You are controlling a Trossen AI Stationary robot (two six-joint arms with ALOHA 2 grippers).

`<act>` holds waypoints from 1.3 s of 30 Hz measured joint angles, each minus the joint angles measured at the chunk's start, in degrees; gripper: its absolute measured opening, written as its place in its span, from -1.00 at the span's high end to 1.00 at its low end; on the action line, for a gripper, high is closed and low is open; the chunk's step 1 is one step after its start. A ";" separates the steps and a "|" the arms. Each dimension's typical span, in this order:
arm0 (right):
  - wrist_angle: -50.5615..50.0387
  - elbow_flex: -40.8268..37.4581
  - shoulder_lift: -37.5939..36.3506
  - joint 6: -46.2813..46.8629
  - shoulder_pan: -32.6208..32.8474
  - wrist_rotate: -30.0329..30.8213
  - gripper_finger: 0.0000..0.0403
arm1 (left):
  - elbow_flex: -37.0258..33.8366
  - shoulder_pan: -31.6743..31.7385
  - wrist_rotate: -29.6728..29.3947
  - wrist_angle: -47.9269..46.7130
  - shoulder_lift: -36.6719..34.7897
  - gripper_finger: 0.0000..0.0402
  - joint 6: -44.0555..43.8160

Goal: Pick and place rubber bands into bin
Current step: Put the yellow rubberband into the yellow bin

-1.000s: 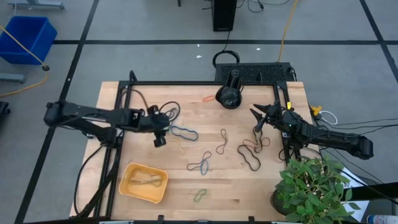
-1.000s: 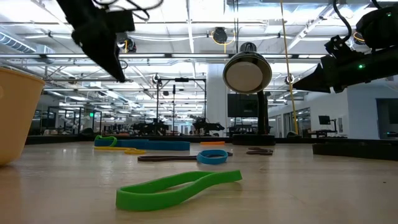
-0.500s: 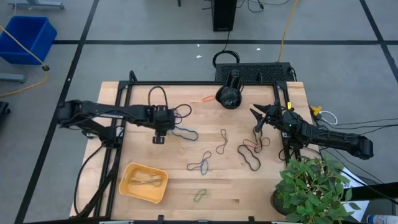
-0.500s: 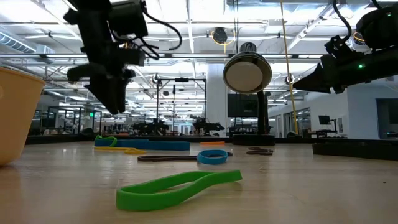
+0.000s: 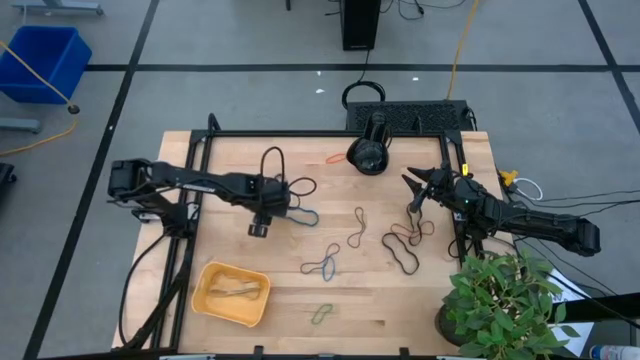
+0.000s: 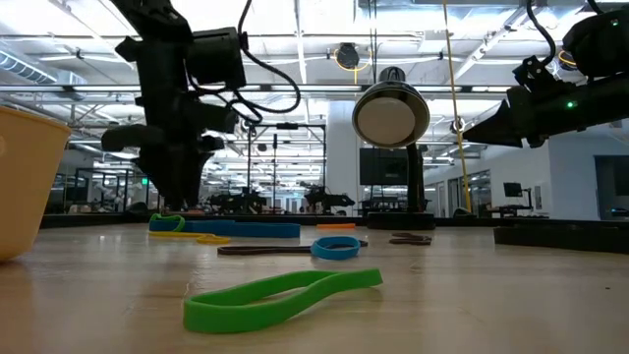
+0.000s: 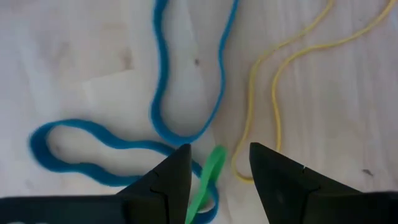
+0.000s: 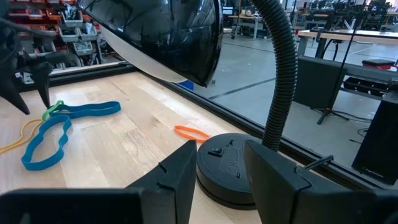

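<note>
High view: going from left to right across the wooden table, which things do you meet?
Shallow orange-yellow plastic bin → left gripper → small green rubber band → round black lamp base → dark loop-shaped rubber band → right gripper → leafy green potted plant.

We see a grey floor (image 5: 250, 40) crossed by dark lines, a blue tub (image 5: 45, 60) (upper left), a plant (image 5: 505, 305), and a black box beyond the wooden table (image 5: 290, 310).
</note>
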 joint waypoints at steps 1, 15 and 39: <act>0.00 0.01 0.00 -0.01 0.01 0.00 0.35 | 0.00 -0.14 0.55 0.06 0.33 0.15 -0.01; -0.18 0.02 0.00 -0.03 0.01 0.00 0.35 | 0.00 -2.43 2.38 2.48 5.94 0.15 -0.64; -1.69 0.02 0.00 0.01 -0.01 0.00 0.35 | 0.09 -2.39 7.42 2.13 8.24 0.63 -4.97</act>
